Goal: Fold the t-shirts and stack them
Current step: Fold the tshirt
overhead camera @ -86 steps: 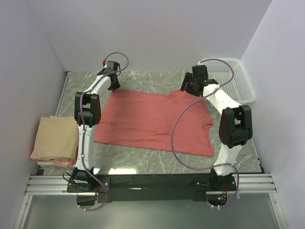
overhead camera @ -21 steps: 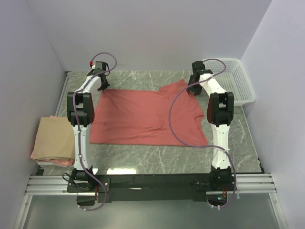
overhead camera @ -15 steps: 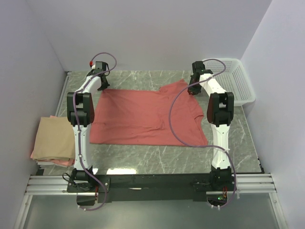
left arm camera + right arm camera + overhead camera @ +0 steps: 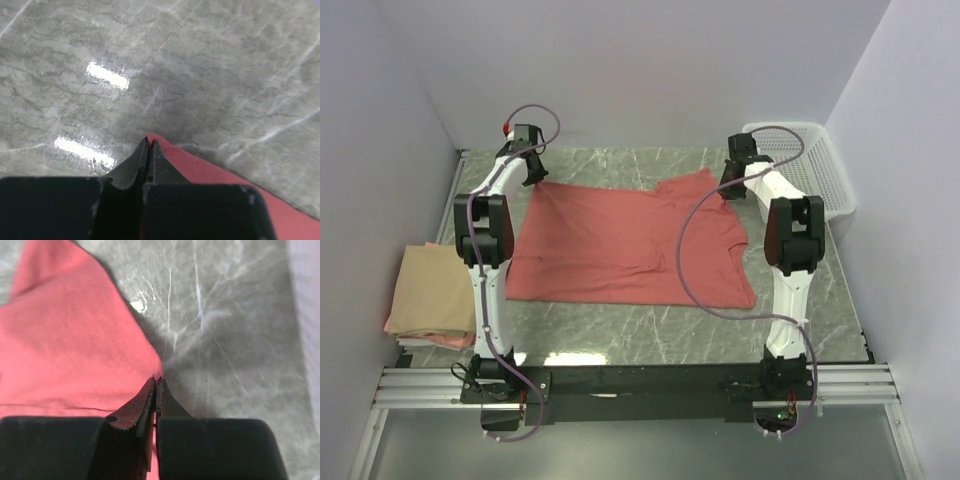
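Both arms were at full stretch to the far side. The salmon-red cotton t-shirt [image 4: 630, 245] lay spread across the middle of the grey marbled worktop [image 4: 620, 340], its near edge flat. The left tool [image 4: 149, 146] was pinched shut on the far-left corner, and its wrist view showed a red tip running right up between the closed fingers. The right tool [image 4: 156, 384] was clamped the same way on the far-right edge, with red fabric meeting its closed tips.

My read: the step in hand was folding the far edge over toward the near one. To do it well, both corners should rise together and level, only high enough to clear the cloth below. They should then travel toward the bases at a matched pace so the edge lands parallel to the near hem. Each bite looked thin, so a snatch could pull the cloth free. A crease ran through the middle of the shirt, so some sideways tension would help.

Off to the left, a tan-beige folded shirt [image 4: 438, 288] sat on a pink shirt [image 4: 392, 325], with only the pink one's edge showing. A white plastic mesh basket [image 4: 810, 165] stood at the far right, its inside hard to read. The fingers hid how much cloth each tool held. Collar and sleeves could not be told apart from above.
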You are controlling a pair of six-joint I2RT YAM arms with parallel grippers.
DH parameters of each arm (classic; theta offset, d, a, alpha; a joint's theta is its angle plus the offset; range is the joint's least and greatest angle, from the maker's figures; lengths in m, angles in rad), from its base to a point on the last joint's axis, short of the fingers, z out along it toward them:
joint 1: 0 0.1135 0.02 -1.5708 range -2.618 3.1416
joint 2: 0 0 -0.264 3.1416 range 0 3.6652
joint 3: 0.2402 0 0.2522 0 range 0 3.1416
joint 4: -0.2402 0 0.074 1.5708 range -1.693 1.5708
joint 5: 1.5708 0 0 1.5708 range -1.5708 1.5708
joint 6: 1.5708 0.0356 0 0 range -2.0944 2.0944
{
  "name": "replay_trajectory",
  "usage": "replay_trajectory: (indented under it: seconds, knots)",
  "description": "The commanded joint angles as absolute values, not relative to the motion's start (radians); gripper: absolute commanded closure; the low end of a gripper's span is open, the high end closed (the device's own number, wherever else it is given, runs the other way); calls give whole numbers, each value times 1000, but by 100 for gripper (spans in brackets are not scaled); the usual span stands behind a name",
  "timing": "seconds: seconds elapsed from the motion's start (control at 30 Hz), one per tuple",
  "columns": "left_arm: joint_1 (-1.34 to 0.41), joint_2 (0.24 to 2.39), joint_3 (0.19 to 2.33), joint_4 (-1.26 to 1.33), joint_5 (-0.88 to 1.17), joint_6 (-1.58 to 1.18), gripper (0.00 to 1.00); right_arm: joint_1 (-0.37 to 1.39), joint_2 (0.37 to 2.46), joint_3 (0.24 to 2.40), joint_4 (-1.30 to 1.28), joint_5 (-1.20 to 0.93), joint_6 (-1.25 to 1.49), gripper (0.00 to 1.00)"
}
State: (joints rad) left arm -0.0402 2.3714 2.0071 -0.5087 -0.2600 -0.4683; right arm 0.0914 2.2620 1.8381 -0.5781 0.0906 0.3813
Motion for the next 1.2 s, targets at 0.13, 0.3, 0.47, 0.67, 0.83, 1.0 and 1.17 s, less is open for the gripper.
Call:
replay_trajectory:
  seconds: [0.13, 0.3, 0.47, 0.67, 0.83, 1.0, 1.17]
  knots:
    - [-3, 2226, 1954, -437, -170, -522, 100, 83, 2023, 1691, -347, 156, 388, 100]
    - [31, 2181, 1892, -411, -117, -551, 100, 83, 1947, 1594, -293, 158, 385, 100]
    - [49, 2100, 1771, -370, -78, -606, 100, 84, 1882, 1502, -265, 160, 400, 100]
    - [72, 1971, 1576, -293, -48, -667, 100, 86, 1804, 1399, -252, 163, 436, 100]
    - [77, 1907, 1474, -281, -72, -690, 100, 104, 1732, 1278, -215, 170, 469, 100]
    - [90, 1852, 1408, -272, -68, -722, 100, 120, 1677, 1210, -218, 204, 505, 100]
    - [106, 1818, 1348, -267, -54, -750, 100, 136, 1621, 1143, -212, 219, 520, 100]
